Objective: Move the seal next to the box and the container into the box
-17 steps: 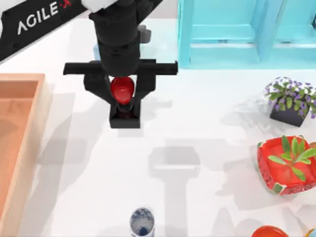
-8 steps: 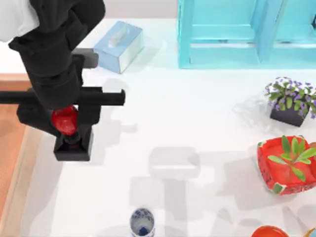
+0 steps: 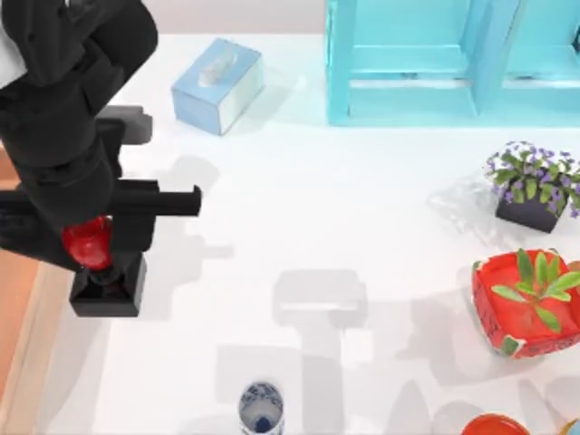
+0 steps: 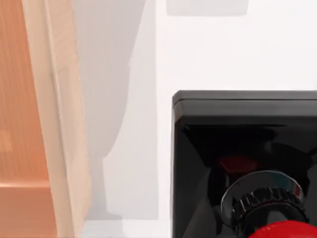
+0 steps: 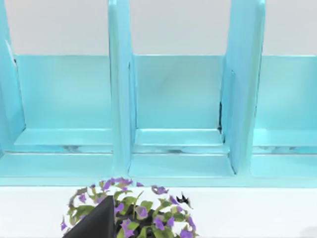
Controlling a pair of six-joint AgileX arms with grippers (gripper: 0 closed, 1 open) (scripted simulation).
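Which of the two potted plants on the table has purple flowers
The one in the dark square pot, nearer the turquoise shelf. The other plant, in the red bowl closer to the table's front, has plain green leaves and no blossoms.

- White table (image 3: 362, 227), glossy, soft grey shadows across its middle.
- Turquoise open shelf unit (image 3: 435, 63) at far edge, right of centre; upright dividers, pale wall (image 5: 173, 25) behind.
- Light even, from above.
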